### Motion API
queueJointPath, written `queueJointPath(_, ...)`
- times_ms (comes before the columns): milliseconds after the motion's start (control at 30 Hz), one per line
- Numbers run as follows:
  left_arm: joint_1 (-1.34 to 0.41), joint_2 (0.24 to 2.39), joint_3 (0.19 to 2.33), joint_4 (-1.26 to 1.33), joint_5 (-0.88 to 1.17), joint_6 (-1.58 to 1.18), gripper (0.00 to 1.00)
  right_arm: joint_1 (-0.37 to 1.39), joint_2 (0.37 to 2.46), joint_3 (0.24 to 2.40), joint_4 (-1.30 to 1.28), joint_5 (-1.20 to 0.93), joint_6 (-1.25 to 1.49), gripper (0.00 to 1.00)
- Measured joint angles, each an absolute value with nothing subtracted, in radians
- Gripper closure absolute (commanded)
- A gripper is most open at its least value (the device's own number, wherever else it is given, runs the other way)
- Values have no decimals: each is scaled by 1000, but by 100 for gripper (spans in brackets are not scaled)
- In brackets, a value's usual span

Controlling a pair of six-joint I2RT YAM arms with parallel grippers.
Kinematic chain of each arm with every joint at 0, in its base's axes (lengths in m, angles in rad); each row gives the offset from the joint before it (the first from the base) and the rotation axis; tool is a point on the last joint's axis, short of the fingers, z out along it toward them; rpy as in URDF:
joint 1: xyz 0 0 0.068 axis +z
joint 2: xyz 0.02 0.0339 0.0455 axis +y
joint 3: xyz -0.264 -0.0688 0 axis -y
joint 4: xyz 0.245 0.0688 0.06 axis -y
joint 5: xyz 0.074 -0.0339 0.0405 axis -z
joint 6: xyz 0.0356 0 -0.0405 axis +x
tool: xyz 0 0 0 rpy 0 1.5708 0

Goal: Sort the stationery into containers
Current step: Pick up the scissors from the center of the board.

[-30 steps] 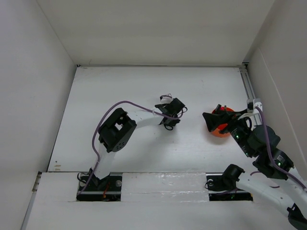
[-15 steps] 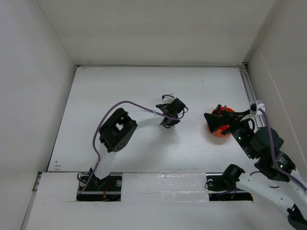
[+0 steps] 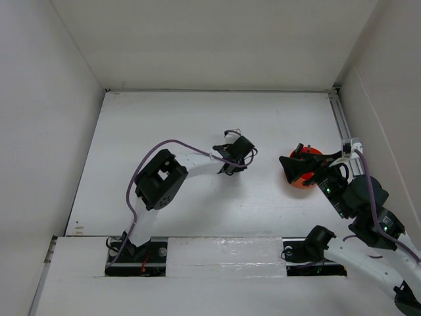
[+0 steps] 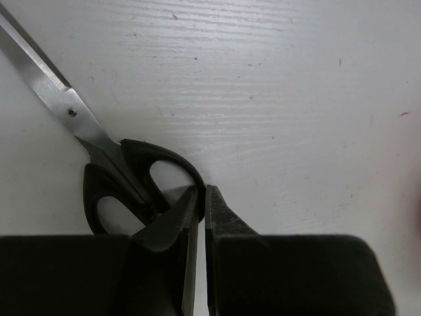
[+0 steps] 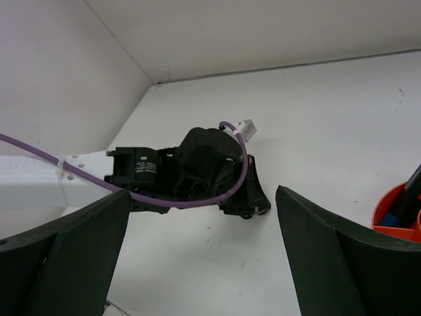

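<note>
Since the black-handled scissors (image 4: 122, 174) lie flat on the white table (image 4: 296, 99), with their steel blades (image 4: 46, 85) closed together and running off to the upper left of the left wrist view, the handle end is the only part thick enough to catch. That is where the left gripper (image 4: 200, 197) sits. Its jaws are drawn almost together, with a mere sliver of light between them, and the outer rim of the nearer handle loop (image 4: 181, 164) runs straight into that sliver. I judge the rim to be pinched rather than merely touched, though the contact is too small to be certain. The scissors reach ahead and to the left of the gripper, blades pointing away, and look to be resting on the table, not raised. Held by one loop, so far from the blades, the long end would likely sag or swing once lifted. In the top view the left arm hides the scissors, near the middle of the table. Well apart to the right stands the orange cup (image 5: 395, 214), with a black marker (image 5: 411, 187) already leaning in it and a bit of blue beside that. The right gripper (image 3: 291, 170) is held high above the table, jaws spread wide and holding nothing, facing the left arm, presumably waiting out of the way.
</note>
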State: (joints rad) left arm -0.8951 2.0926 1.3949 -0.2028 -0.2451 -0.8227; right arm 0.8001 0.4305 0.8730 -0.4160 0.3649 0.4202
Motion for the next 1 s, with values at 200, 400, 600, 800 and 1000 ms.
queueJointPath(200, -947, 2061, 1336, -132, -343, -794, 100, 800, 429, 873, -417, 381, 450, 4)
queueJointPath(400, -1126, 2051, 1351, -300, -633, -853, 100, 800, 419, 873, -417, 434, 496, 4)
queueJointPath(600, -1225, 2012, 1289, -434, -763, -919, 100, 800, 431, 873, -400, 461, 525, 4)
queueJointPath(800, -1249, 1960, 1229, -515, -768, -926, 100, 690, 608, 897, -343, 351, 529, 4)
queueJointPath(1000, -1289, 1921, 1193, -566, -743, -918, 100, 427, 918, 933, -247, 7, 513, 7)
